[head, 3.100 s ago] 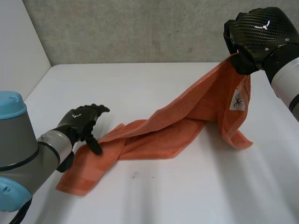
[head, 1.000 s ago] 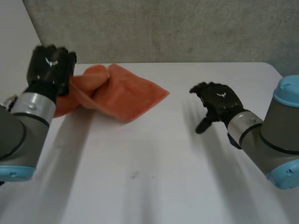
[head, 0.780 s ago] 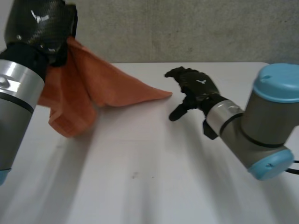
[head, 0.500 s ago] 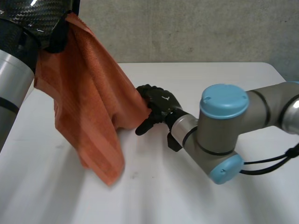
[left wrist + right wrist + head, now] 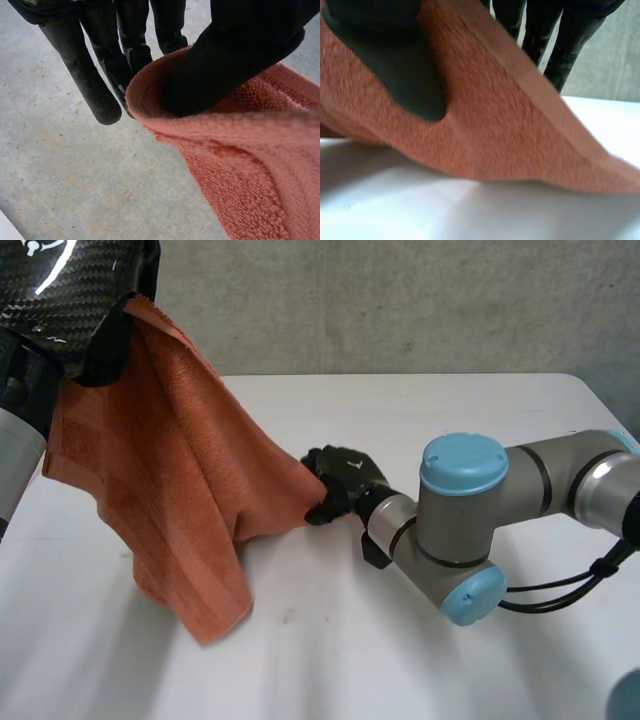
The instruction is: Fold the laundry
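Both hands on the towel [image 5: 170, 470], zero folds in yet. Lifted high by left hand [image 5: 70, 290], top edge pinched between thumb and fingers [image 5: 95, 85]. Hanging in loose orange drapes, lowest corner close over the worktop [image 5: 450, 420]; touching or not, cannot tell. Side corner clamped by right hand [image 5: 340, 475] low at the worktop, thumb pressing cloth against the fingers [image 5: 567, 45]. Early stage by the look of it. Left to do: spread flat, fold over, square up.
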You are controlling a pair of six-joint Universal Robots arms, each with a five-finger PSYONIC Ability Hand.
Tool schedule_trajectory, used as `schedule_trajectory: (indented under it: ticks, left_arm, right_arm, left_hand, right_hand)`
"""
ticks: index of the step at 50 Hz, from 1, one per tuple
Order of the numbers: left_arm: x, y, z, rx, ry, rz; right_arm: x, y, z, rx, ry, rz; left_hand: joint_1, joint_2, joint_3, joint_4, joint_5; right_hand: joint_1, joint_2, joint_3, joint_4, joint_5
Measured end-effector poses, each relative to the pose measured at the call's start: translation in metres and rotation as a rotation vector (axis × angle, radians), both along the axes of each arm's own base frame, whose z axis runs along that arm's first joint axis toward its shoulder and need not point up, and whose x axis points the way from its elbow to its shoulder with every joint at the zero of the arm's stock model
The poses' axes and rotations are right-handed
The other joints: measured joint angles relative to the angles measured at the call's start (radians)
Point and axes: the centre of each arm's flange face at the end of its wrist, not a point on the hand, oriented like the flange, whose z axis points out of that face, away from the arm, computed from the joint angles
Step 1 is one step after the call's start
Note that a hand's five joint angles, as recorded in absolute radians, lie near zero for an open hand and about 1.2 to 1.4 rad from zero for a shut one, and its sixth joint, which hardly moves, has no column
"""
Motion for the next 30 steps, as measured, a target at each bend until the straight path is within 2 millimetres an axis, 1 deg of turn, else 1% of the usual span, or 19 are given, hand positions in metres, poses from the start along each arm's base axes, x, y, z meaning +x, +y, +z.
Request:
schedule_trajectory:
  ticks: [1, 2, 4, 8, 9, 10, 12, 13, 16, 17, 18, 19, 20, 21, 23, 25, 26, 29, 30]
  left_arm:
    - [0.0, 0.0, 0.0, 0.0, 0.0, 0.0]
    - [0.0, 0.0, 0.0, -0.001, 0.001, 0.001]
    - [0.0, -0.001, 0.0, -0.002, 0.001, 0.001]
    - [0.0, -0.002, 0.0, -0.004, 0.002, 0.004]
    - [0.001, -0.002, 0.0, -0.004, 0.002, 0.006]
    - [0.002, -0.004, 0.0, -0.003, 0.001, 0.013]
    - [0.003, -0.007, -0.001, -0.002, 0.001, 0.021]
    - [0.004, -0.009, -0.001, 0.0, -0.001, 0.03]
    - [0.009, -0.016, -0.003, 0.006, -0.004, 0.054]
    - [0.009, -0.016, -0.003, 0.006, -0.004, 0.054]
    - [0.015, -0.025, -0.006, 0.015, -0.008, 0.087]
    - [0.015, -0.025, -0.006, 0.015, -0.008, 0.087]
    - [0.019, -0.031, -0.009, 0.022, -0.01, 0.108]
    - [0.024, -0.036, -0.012, 0.032, -0.014, 0.13]
    - [0.028, -0.043, -0.017, 0.048, -0.019, 0.153]
    - [0.03, -0.048, -0.023, 0.066, -0.025, 0.166]
    - [0.03, -0.048, -0.023, 0.066, -0.025, 0.166]
    - [0.032, -0.059, -0.038, 0.116, -0.043, 0.18]
    - [0.031, -0.061, -0.042, 0.129, -0.048, 0.181]
  right_arm:
    - [0.0, 0.0, -0.002, 0.002, 0.004, 0.004]
    - [0.0, -0.001, -0.005, 0.004, 0.01, 0.007]
    - [-0.002, -0.004, -0.008, 0.003, 0.016, 0.004]
    - [-0.014, -0.021, 0.002, -0.035, 0.021, -0.058]
    - [-0.019, -0.025, 0.007, -0.051, 0.021, -0.082]
    - [-0.029, -0.036, 0.022, -0.091, 0.02, -0.135]
    - [-0.042, -0.046, 0.04, -0.138, 0.021, -0.195]
    - [-0.054, -0.052, 0.055, -0.179, 0.024, -0.241]
    - [-0.076, -0.061, 0.083, -0.26, 0.035, -0.317]
    - [-0.076, -0.061, 0.083, -0.26, 0.035, -0.317]
    - [-0.09, -0.063, 0.101, -0.315, 0.048, -0.356]
    - [-0.09, -0.063, 0.101, -0.315, 0.048, -0.356]
    - [-0.106, -0.062, 0.125, -0.393, 0.074, -0.388]
    - [-0.114, -0.056, 0.14, -0.447, 0.098, -0.395]
    - [-0.122, -0.042, 0.163, -0.529, 0.147, -0.39]
    - [-0.128, -0.029, 0.177, -0.584, 0.198, -0.379]
    - [-0.128, -0.029, 0.177, -0.584, 0.198, -0.379]
    - [-0.139, 0.006, 0.201, -0.674, 0.348, -0.339]
    - [-0.141, 0.012, 0.203, -0.682, 0.373, -0.331]
  left_hand:
    - [0.0, 0.0, 0.0, 0.0, 0.0]
    - [0.0, 0.0, 0.0, 0.0, 0.0]
    - [0.0, 0.0, 0.0, 0.0, 0.0]
    - [0.0, 0.0, 0.0, 0.0, 0.0]
    - [0.0, 0.0, 0.0, 0.0, 0.0]
    - [0.0, 0.0, 0.0, 0.0, 0.0]
    - [0.0, 0.0, 0.0, 0.0, 0.0]
    - [0.0, 0.0, 0.0, 0.0, 0.0]
    - [0.0, 0.0, 0.0, 0.0, 0.0]
    - [0.0, 0.0, 0.0, 0.0, 0.0]
    - [0.0, 0.0, 0.0, 0.0, 0.0]
    - [0.0, 0.0, 0.0, 0.0, 0.0]
    - [0.0, 0.0, 0.0, 0.0, 0.0]
    - [0.0, 0.0, 0.0, 0.0, 0.0]
    - [0.0, 0.0, 0.0, 0.0, 0.0]
    - [0.0, 0.0, 0.0, 0.0, 0.0]
    - [0.0, 0.0, 0.0, 0.0, 0.0]
    - [0.0, 0.0, 0.0, 0.0, 0.0]
    - [0.0, 0.0, 0.0, 0.0, 0.0]
  right_hand:
    - [0.05, 0.058, 0.042, 0.056, 0.056]
    - [0.171, 0.188, 0.187, 0.202, 0.201]
    - [0.24, 0.293, 0.291, 0.305, 0.305]
    - [0.241, 0.31, 0.315, 0.337, 0.325]
    - [0.241, 0.31, 0.315, 0.337, 0.324]
    - [0.241, 0.31, 0.315, 0.337, 0.325]
    - [0.241, 0.31, 0.315, 0.337, 0.324]
    - [0.241, 0.31, 0.316, 0.337, 0.324]
    - [0.241, 0.31, 0.316, 0.337, 0.324]
    - [0.241, 0.31, 0.316, 0.337, 0.324]
    - [0.241, 0.31, 0.316, 0.337, 0.324]
    - [0.241, 0.31, 0.316, 0.337, 0.324]
    - [0.241, 0.31, 0.316, 0.337, 0.324]
    - [0.241, 0.31, 0.316, 0.337, 0.325]
    - [0.241, 0.31, 0.316, 0.338, 0.325]
    - [0.241, 0.31, 0.316, 0.338, 0.325]
    - [0.241, 0.31, 0.316, 0.338, 0.325]
    - [0.241, 0.31, 0.317, 0.338, 0.325]
    - [0.241, 0.31, 0.317, 0.338, 0.325]
